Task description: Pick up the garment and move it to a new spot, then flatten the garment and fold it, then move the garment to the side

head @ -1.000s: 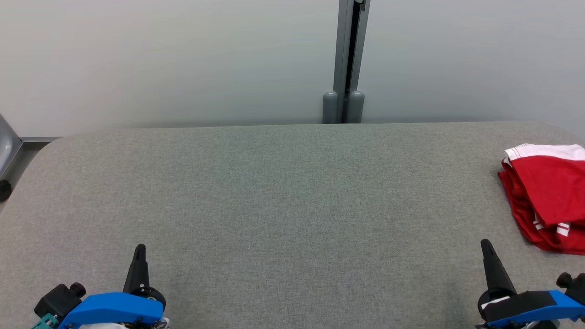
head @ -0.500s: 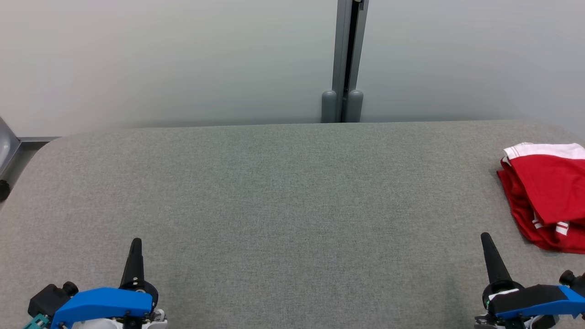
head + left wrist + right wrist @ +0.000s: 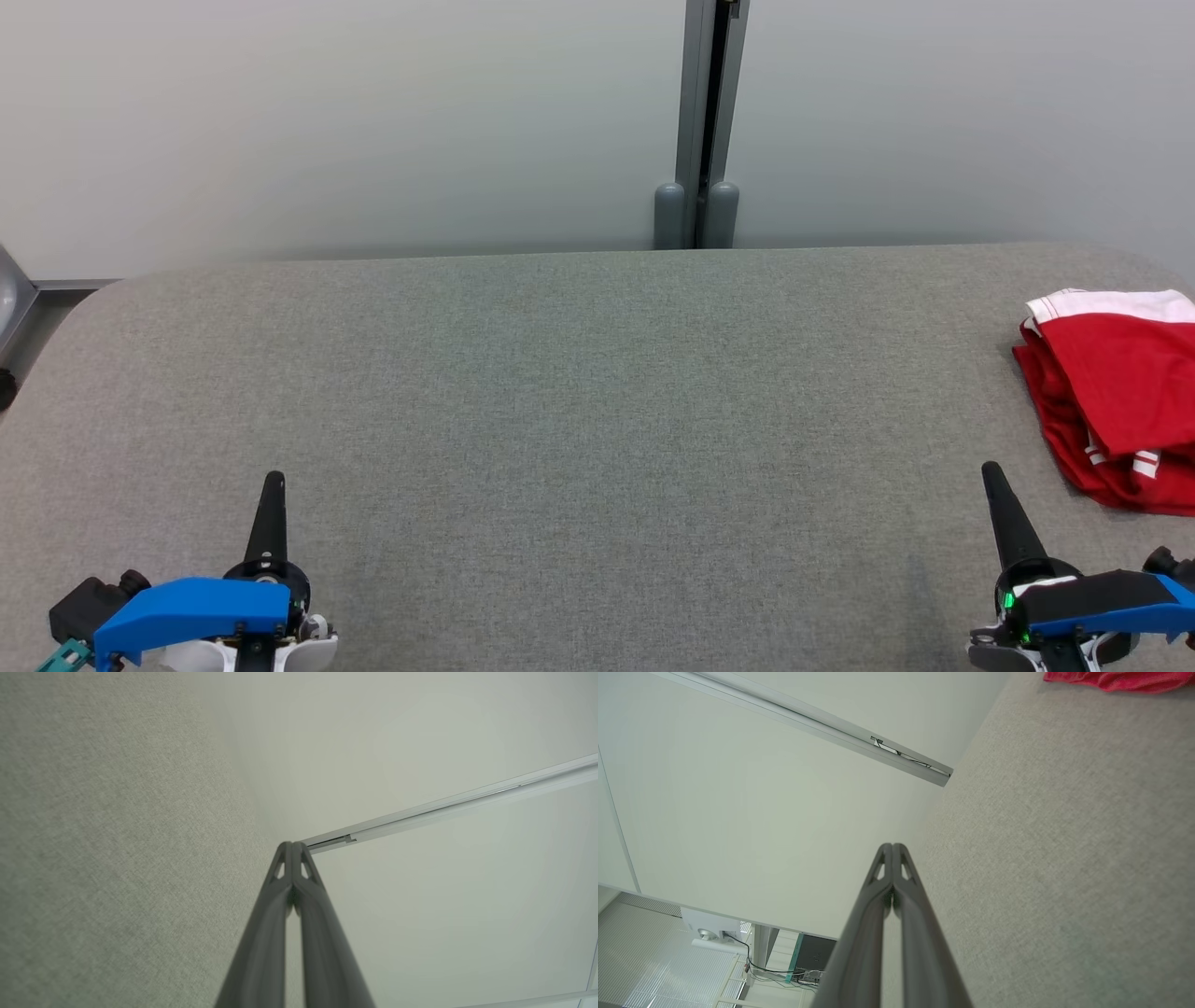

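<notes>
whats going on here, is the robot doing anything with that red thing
Nothing is being handled right now. The robot's left tool and right tool are both shut and empty, low over the near side of the grey table. The red and white garment lies roughly folded at the table's right end, apart from both tools and nearer the right one.
</notes>
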Robot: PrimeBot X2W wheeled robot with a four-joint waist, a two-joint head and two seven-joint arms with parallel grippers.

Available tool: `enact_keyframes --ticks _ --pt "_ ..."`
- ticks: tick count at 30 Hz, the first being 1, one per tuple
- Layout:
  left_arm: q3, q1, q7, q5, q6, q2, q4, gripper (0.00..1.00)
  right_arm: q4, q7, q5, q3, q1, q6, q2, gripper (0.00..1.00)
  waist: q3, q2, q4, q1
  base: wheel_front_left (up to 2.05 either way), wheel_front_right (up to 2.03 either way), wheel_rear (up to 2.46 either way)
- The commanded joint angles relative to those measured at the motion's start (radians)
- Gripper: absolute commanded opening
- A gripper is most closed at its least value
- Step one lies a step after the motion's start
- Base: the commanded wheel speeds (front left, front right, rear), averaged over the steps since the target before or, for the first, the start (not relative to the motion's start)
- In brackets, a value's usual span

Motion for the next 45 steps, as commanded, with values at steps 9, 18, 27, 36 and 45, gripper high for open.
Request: enact_keyframes --ticks 9,18,27,36,45 --pt "0.022 -0.024 0.027 -0.082 -0.001 -0.006 -0.028 0.00 -0.005 0.019 0.101 -0.003 -0.030 0.000 -0.008 0.00 0.002 -0.0001 -0.002 -0.0001 0.00 0.00 0.00" --pt "0.036 -0.027 0.048 -0.145 -0.001 -0.011 -0.041 0.00 -0.004 0.033 0.179 -0.003 -0.036 0.000 -0.009 0.00 0.003 -0.0001 -0.005 -0.0001 0.00 0.00 0.00" --pt "0.046 -0.030 0.064 -0.198 -0.002 -0.016 -0.052 0.00 -0.002 0.044 0.243 -0.003 -0.046 0.000 -0.009 0.00 0.005 -0.0001 -0.007 -0.0001 0.00 0.00 0.00" --pt "0.060 -0.030 0.081 -0.253 -0.002 -0.022 -0.064 0.00 -0.001 0.054 0.311 -0.003 -0.051 0.000 -0.010 0.00 0.006 -0.0001 -0.009 -0.0001 0.00 0.00 0.00" --pt "0.069 -0.032 0.098 -0.305 -0.002 -0.027 -0.075 0.00 0.001 0.066 0.374 -0.004 -0.058 0.000 -0.010 0.00 0.008 -0.0001 -0.011 -0.0002 0.00 0.00 0.00"
